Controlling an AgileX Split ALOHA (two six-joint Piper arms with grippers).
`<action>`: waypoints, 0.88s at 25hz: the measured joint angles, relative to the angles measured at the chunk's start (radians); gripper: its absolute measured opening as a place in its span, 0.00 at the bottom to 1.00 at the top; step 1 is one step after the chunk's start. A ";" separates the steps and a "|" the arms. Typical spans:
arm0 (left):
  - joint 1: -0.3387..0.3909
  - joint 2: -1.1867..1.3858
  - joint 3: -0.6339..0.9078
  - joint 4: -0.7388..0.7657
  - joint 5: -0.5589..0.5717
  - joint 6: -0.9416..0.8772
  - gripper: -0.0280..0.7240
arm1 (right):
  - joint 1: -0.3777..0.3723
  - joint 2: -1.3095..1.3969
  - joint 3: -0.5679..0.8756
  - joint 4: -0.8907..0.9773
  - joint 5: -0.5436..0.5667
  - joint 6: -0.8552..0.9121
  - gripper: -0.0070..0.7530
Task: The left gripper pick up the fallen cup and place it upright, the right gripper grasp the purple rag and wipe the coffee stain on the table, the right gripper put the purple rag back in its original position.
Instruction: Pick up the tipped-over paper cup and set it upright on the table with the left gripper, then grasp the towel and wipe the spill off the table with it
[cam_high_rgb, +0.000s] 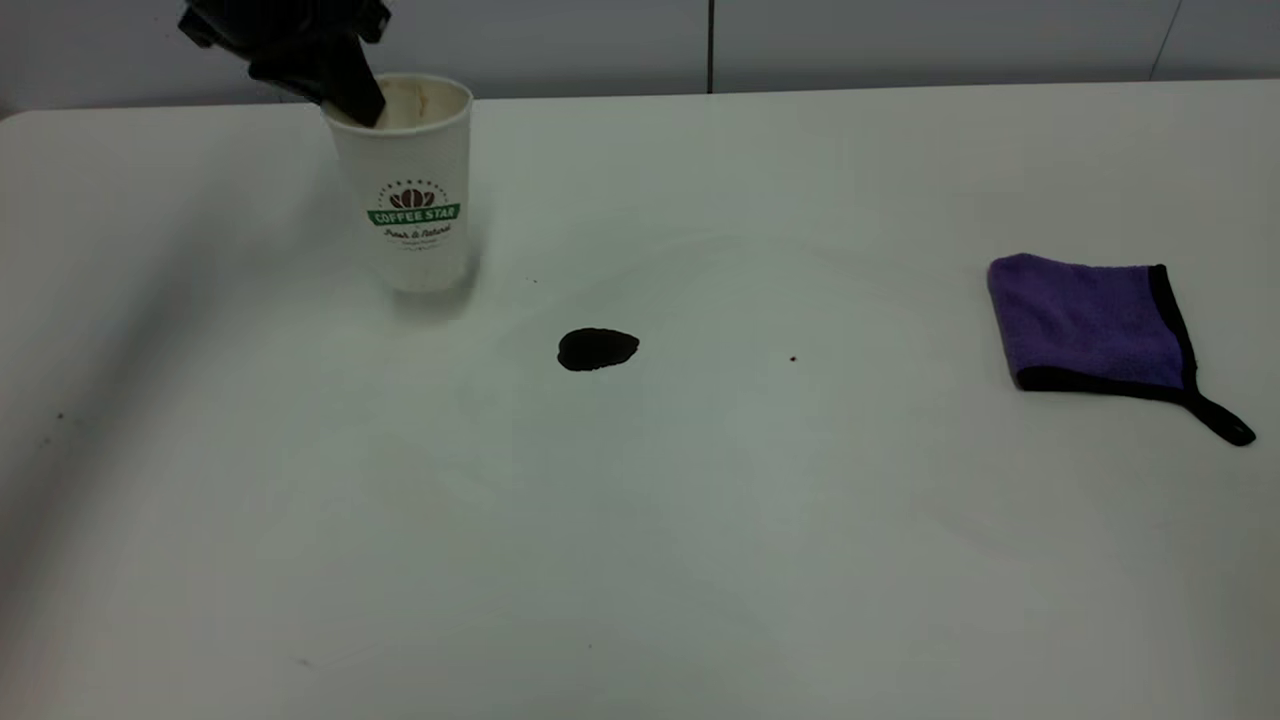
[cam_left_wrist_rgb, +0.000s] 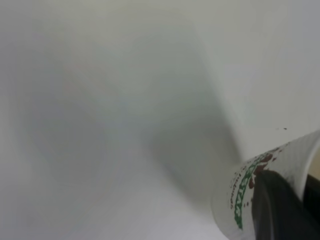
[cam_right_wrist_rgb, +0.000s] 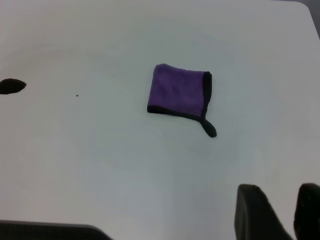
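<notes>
The cup (cam_high_rgb: 415, 200) is held upright just above the far left of the table (cam_high_rgb: 700, 550), logo facing the camera. My left gripper (cam_high_rgb: 350, 95) is shut on its rim from above, one finger inside the cup and one outside. In the left wrist view a black finger (cam_left_wrist_rgb: 275, 210) presses the cup's wall (cam_left_wrist_rgb: 280, 160) beside the logo. The coffee stain (cam_high_rgb: 597, 348) lies to the right of the cup and nearer the front. The purple rag (cam_high_rgb: 1090, 320) lies folded at the right. My right gripper (cam_right_wrist_rgb: 295, 212) hovers well away from the rag (cam_right_wrist_rgb: 177, 92), empty, fingers slightly apart.
A few tiny dark specks dot the table, one (cam_high_rgb: 793, 358) between the stain and the rag. The stain also shows at the edge of the right wrist view (cam_right_wrist_rgb: 11, 86). A grey wall runs behind the table's far edge.
</notes>
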 joint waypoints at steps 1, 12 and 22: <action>0.001 0.011 0.000 -0.033 -0.012 0.035 0.07 | 0.000 0.000 0.000 0.000 0.000 0.000 0.32; 0.014 0.062 0.000 -0.171 -0.058 0.197 0.52 | 0.000 0.000 0.000 0.000 0.000 0.000 0.32; 0.034 -0.205 0.000 -0.114 0.226 0.213 0.97 | 0.000 0.000 0.000 0.000 0.000 0.000 0.32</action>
